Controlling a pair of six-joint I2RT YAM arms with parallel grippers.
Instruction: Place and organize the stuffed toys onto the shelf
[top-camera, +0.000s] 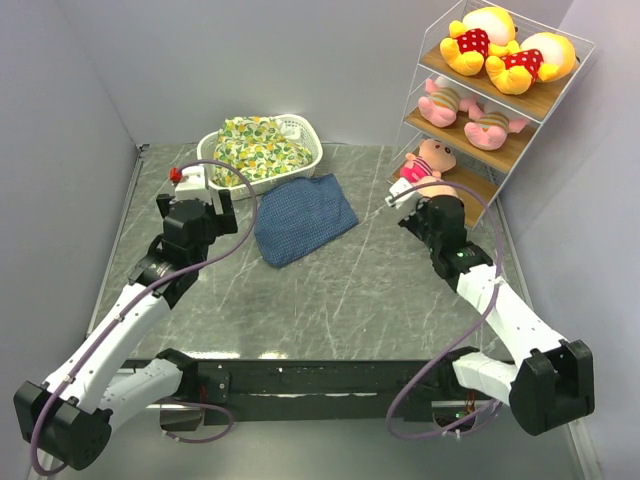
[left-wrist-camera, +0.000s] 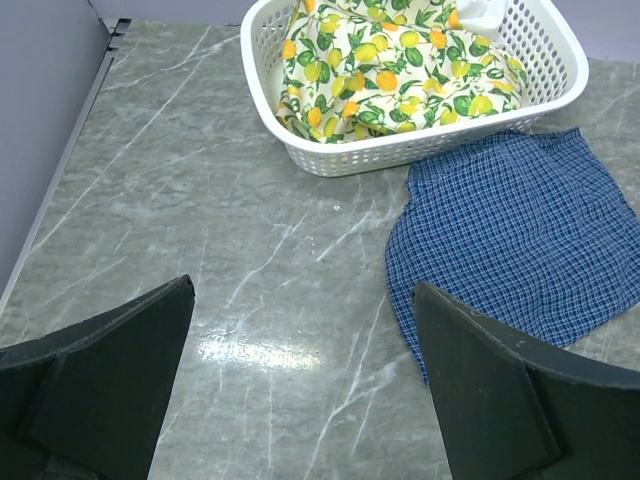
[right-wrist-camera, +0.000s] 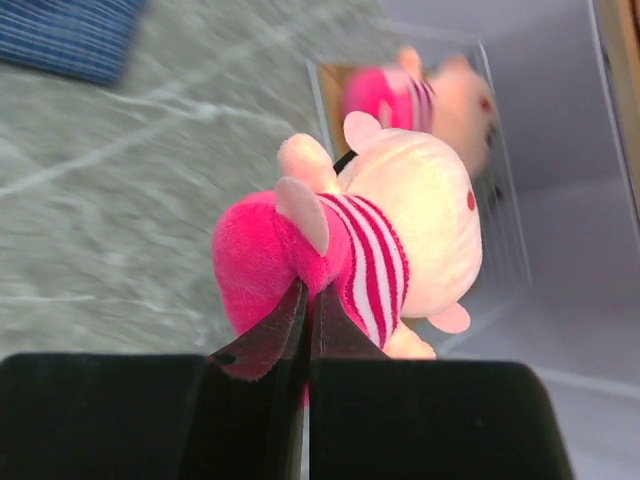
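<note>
shelf (top-camera: 545, 98): 2 bears (top-camera: 478, 40) (top-camera: 530, 58), 2 piglets (top-camera: 442, 103) (top-camera: 490, 128), 1 doll (right-wrist-camera: 420, 95) | right jaws pinch second doll (right-wrist-camera: 350, 260) | left jaws spread

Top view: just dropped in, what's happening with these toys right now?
The right gripper is shut on a pink striped doll, its fingers pinching the body, holding it by the bottom board of the shelf, where the other doll already sits. Two yellow bears fill the top board, two piglets the middle. The left gripper hangs open over the table near the blue cloth.
</note>
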